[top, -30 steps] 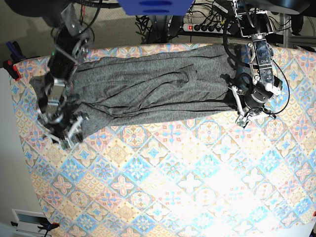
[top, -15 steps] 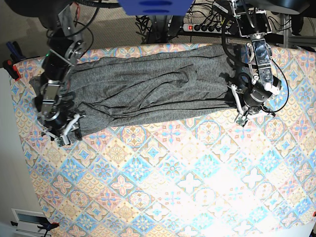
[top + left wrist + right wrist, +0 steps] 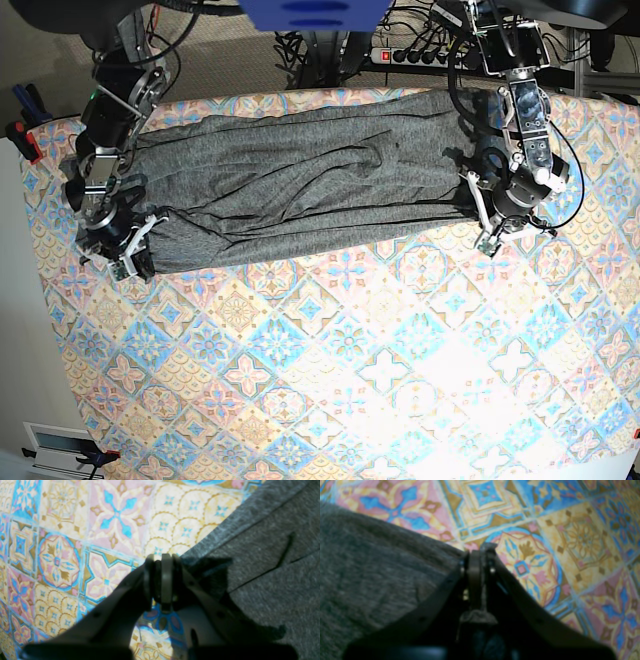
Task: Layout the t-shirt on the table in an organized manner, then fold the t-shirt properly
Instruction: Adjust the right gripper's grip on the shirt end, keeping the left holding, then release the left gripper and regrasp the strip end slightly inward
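With the t-shirt (image 3: pixel 300 190) lying creased across the counter (image 3: pixel 380 380), the left tool (image 3: pixel 487 232) and right tool (image 3: pixel 128 262) were each pinched together on a near corner, so laying-out seemingly continued, needing an outward stretch next.

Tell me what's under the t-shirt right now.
Only the table shows around the t-shirt; its tile print runs under the cloth's edges. Whatever lies beneath the bunched middle is covered, so I cannot tell.

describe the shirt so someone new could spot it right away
Look at the table with its pastel tile print; along its far edge a long dark grey band stretches between the two arms. That is the t-shirt, the only cloth there, plain and wrinkled.
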Controlling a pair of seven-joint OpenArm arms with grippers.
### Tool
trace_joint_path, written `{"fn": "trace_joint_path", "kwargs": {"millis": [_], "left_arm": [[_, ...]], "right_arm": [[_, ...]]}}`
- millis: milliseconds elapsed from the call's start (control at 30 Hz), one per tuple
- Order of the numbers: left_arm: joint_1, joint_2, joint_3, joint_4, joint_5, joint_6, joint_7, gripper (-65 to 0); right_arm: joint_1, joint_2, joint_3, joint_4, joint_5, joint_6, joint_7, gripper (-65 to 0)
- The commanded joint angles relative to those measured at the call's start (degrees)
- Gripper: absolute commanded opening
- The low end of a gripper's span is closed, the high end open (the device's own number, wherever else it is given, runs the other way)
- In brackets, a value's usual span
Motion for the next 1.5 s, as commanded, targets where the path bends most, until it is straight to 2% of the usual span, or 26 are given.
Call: {"fn": "trace_joint_path", "kwargs": {"millis": [0,133,233,367,567,800,967,1100,1200,1367,1467], "left_arm": [[-0.74,-0.56,-0.15,1.28,-0.16,0.32,-0.75,-60.9],[-1.00,-0.56,-0.15,1.28,-0.16,0.32,-0.75,-61.0],[-1.27,-0.56,-0.15,1.28,-0.16,0.32,-0.75,-61.0],[-1.36,-0.56,-0.15,1.37,-0.16,0.32,-0.75,-61.0],[-0.74,-0.56,-0.06,1.37,-0.33,0.32,-0.75,-61.0],[3.13,-0.56,-0.06,4.98,-0.51,0.32,-1.19,-61.0],[3.48,-0.65,-0.06,5.50,-0.25,0.32,-1.19,-61.0],[2.95,-0.65,-0.24,5.50,-0.25,0.32,-1.19,-60.6],[0.05,-0.56,0.11,5.50,-0.60,0.32,-1.10,-57.6],[-4.43,-0.47,5.48,5.50,-0.51,0.32,-0.75,-52.7],[-7.25,0.32,8.90,3.57,-0.51,0.32,-0.83,-44.7]], "right_arm": [[-0.57,0.94,0.18,-0.34,-5.32,-0.56,-6.85,-65.0],[-0.65,0.94,1.24,-0.25,-5.14,-0.56,-6.85,-65.0],[-0.39,0.77,6.77,0.01,-5.14,-0.56,-5.80,-65.0],[1.28,0.68,12.14,6.43,-5.14,-0.56,-2.72,-65.0],[1.46,0.24,12.49,15.48,-5.14,-0.56,-2.46,-65.0],[-0.48,-3.01,12.66,20.93,-4.96,-0.56,-2.28,-65.0],[-3.47,-4.68,12.40,27.09,-0.30,-0.56,-2.37,-65.0],[-4.61,-5.47,12.31,27.88,0.13,-0.56,-2.37,-65.0],[-4.70,-5.56,12.31,27.79,0.13,-0.56,-2.37,-65.0],[-5.75,-5.82,12.31,27.79,0.13,-0.56,-2.37,-65.0],[-5.84,-5.82,12.31,27.44,0.13,-0.56,-2.37,-65.0]]}}
